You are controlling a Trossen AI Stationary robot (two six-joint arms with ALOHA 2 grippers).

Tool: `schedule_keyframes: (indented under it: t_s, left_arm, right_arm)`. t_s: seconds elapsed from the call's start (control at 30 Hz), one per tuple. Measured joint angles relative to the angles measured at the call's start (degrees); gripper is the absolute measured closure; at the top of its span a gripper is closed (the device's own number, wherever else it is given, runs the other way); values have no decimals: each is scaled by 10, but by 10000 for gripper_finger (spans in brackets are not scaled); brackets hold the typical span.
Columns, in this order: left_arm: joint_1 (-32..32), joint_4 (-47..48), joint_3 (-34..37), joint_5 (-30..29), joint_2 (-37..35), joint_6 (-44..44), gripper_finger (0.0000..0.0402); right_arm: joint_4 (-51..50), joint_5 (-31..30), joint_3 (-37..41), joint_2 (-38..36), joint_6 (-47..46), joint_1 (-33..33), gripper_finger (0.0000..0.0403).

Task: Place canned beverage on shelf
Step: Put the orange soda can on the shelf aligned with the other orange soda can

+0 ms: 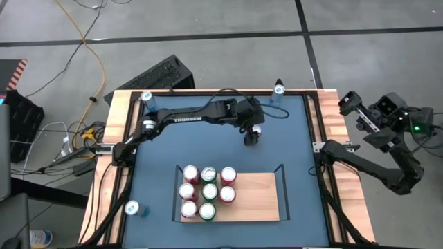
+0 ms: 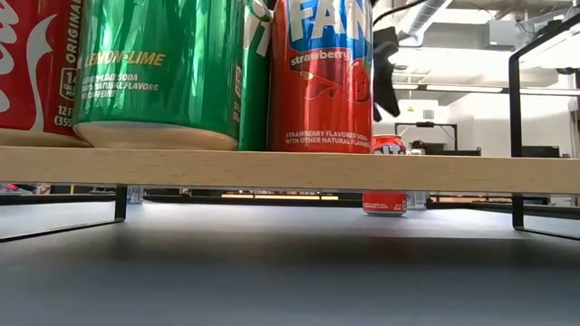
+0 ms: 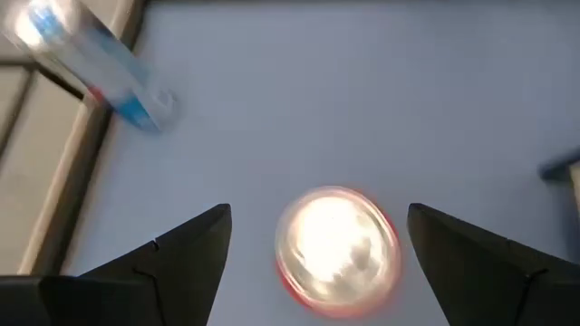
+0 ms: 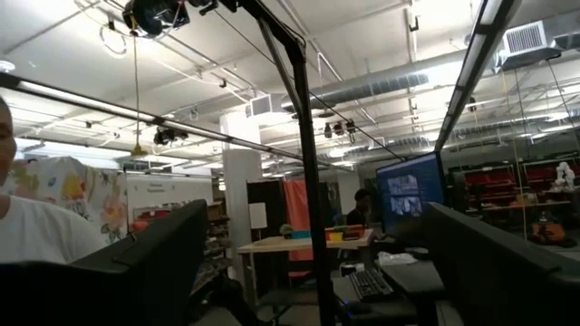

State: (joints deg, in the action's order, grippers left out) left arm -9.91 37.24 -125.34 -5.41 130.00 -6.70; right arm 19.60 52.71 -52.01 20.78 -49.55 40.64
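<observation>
Hovering over a lone red can (image 1: 251, 138) near the worktop's (image 1: 291, 138) far edge, left gripper (image 1: 252, 135) fingers spread, nothing gripped. Eight cans already fill the shelf's (image 1: 256, 197) left end. Right gripper (image 1: 360, 111) waits open off the right edge.

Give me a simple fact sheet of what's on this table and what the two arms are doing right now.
shelf: light-wood board on the blue table
cans on shelf: eight, red and green, packed at its left end
loose can: red, standing on the table beyond the shelf
left gripper: open, directly above the loose can, fingers either side
right gripper: open, parked off the table's right edge
bottles: three near the table's edges
</observation>
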Motion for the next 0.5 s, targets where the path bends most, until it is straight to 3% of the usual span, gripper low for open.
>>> schedule_keyframes:
  t_s: [0.5]
  left_arm:
    - [0, -6, 0, 4, 45, -17, 81]
  right_arm:
    - [-43, 2, 0, 0, 6, 0, 3]
